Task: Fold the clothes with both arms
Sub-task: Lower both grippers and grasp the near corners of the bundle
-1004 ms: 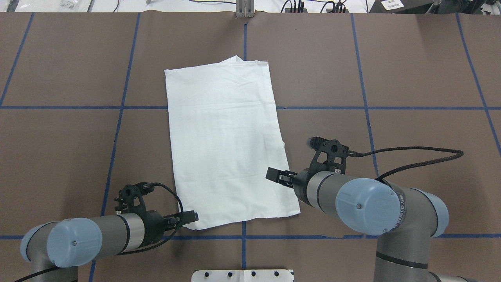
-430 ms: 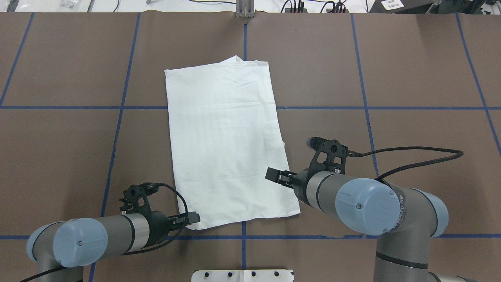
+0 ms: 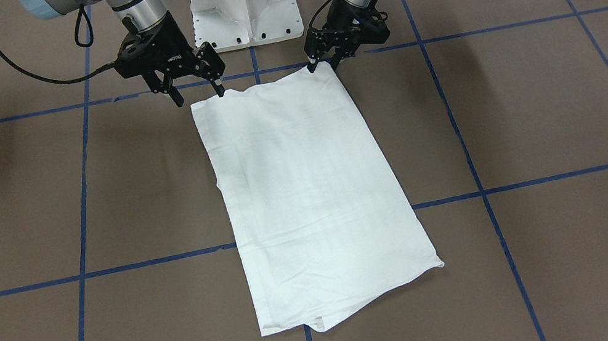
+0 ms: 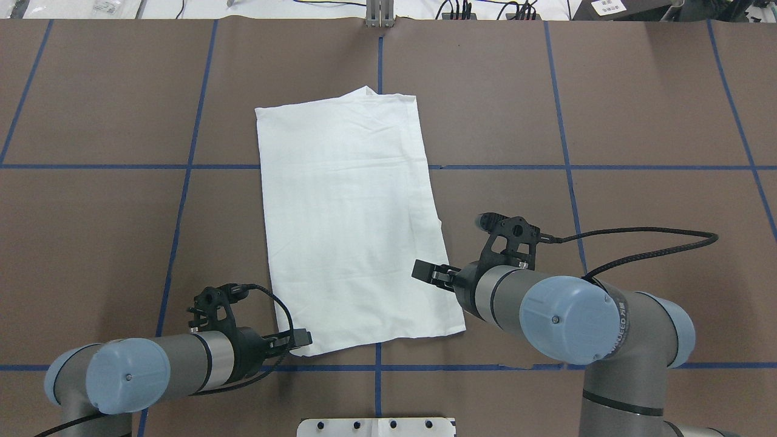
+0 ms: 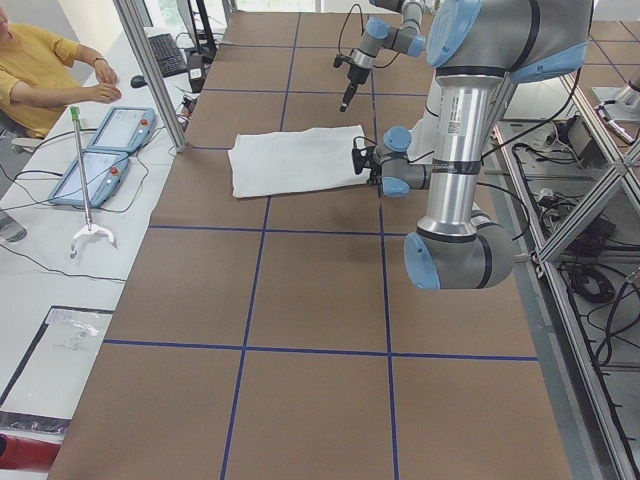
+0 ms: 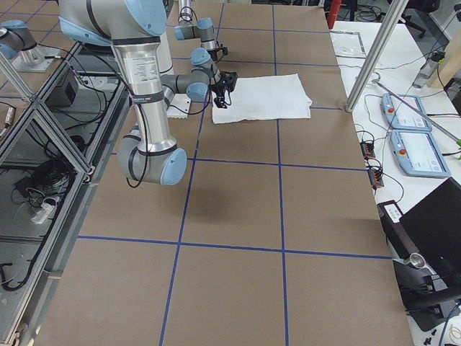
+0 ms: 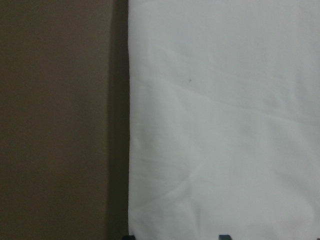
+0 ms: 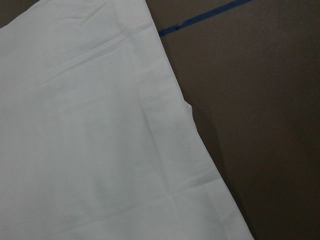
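The white T-shirt (image 4: 352, 218) lies folded into a long rectangle on the brown table, seen also in the front view (image 3: 308, 194). Its text, collar and label are hidden. My left gripper (image 4: 300, 340) is open and low at the shirt's near left corner; in the front view (image 3: 321, 64) its fingers straddle that corner. The left wrist view shows the shirt's edge (image 7: 225, 125) between two fingertips. My right gripper (image 3: 198, 94) is open at the near right corner, one finger at the cloth edge. The right wrist view shows only shirt (image 8: 90, 140) and table.
The white pedestal base (image 3: 244, 6) stands just behind the shirt's near edge. Blue tape lines (image 4: 379, 367) grid the brown table. Two teach pendants (image 5: 100, 150), a metal post (image 5: 150, 70) and a seated person (image 5: 40, 70) are beyond the far edge.
My left arm has slid a little to the right, bringing its gripper further onto the shirt's near left corner. The right arm and the shirt have not moved.
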`<state>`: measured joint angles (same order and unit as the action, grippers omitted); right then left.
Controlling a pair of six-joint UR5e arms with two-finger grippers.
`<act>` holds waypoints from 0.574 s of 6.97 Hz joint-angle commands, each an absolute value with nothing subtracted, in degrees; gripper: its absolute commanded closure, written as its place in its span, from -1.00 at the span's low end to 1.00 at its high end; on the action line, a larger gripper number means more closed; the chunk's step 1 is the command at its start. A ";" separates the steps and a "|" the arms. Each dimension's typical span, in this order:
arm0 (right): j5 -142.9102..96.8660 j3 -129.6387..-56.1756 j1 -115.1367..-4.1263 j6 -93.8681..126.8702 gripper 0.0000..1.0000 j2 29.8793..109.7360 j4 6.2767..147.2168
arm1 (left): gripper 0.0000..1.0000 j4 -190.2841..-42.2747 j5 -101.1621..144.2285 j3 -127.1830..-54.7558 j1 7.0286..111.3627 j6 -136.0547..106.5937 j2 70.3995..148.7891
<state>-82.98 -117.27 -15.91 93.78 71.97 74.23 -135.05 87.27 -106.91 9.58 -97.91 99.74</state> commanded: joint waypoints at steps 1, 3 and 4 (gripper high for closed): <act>-82.53 -116.55 -15.91 93.78 -1.00 72.07 74.71 | -0.20 -135.09 87.28 -105.82 9.58 -97.91 100.54; -82.53 -116.54 -15.91 93.87 -1.00 71.81 74.71 | 0.99 -135.09 87.36 -105.82 9.58 -97.91 100.98; -82.44 -115.76 -15.73 94.30 -1.00 71.72 74.71 | 1.00 -135.09 87.28 -105.91 9.58 -97.82 100.99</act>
<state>-82.52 -116.40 -15.84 93.93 71.83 74.70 -135.09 87.34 -105.87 9.58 -97.89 100.88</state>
